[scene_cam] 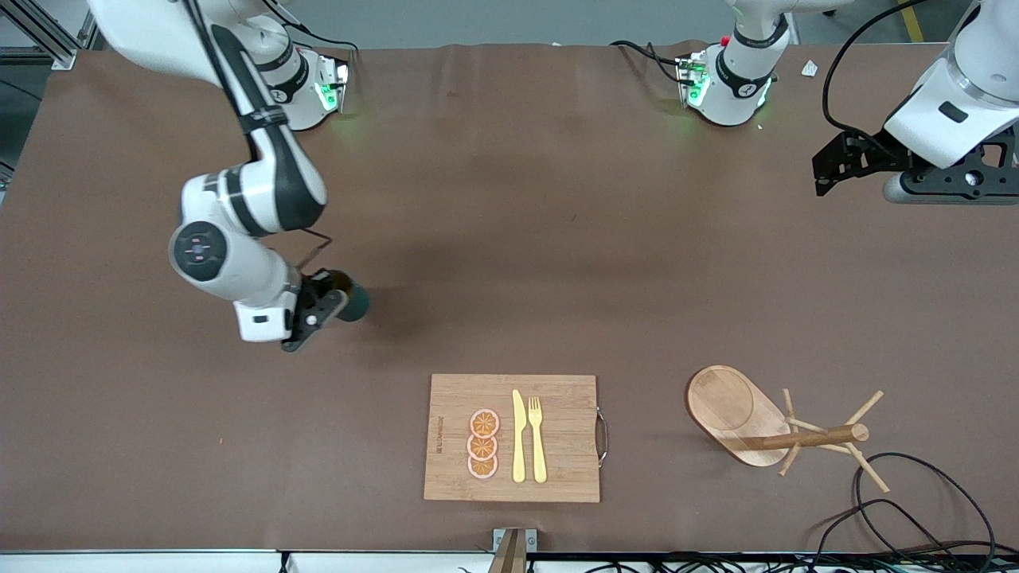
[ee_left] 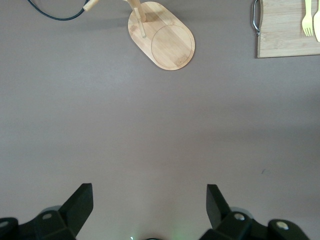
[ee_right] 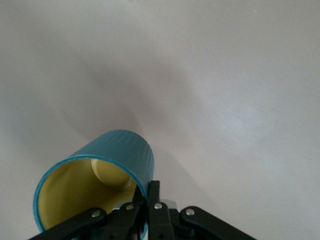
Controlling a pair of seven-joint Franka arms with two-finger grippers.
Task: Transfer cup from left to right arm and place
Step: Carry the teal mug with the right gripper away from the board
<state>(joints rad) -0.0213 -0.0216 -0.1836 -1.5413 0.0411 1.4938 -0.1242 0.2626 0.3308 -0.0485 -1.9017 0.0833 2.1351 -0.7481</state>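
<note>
Over brown mat: right gripper (scene_cam: 328,306) clamps ribbed teal cup (scene_cam: 353,302) rim; left gripper (ee_left: 149,202) fingers apart.

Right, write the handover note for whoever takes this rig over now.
Right gripper: shut on the cup's rim, holding it tilted over the table toward the right arm's end.
Left gripper: open, empty, waiting over the left arm's end.
Done: the cup is in the right gripper.
Left: set the cup down and let go.

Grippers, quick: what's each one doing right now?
Left gripper: open, empty, waiting over bare table.
Right gripper: shut on the cup rim, over the table.
</note>
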